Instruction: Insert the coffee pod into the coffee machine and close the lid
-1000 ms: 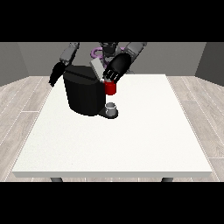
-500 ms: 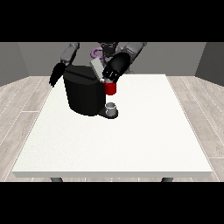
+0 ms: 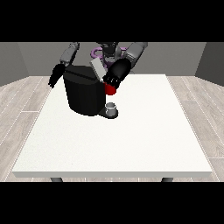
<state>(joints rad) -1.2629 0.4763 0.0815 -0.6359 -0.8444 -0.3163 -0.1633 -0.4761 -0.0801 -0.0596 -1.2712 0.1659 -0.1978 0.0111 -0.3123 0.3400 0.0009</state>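
robot hand at the view's right (image 3: 114, 76) over the coffee machine (image 3: 85, 91), finger state unclear.

Hand at the view's right (image 3: 115, 75) is easing slightly down from a second ago, its fingers now reaching over the red thing at the machine (image 3: 110, 89), covering more of its upper part.
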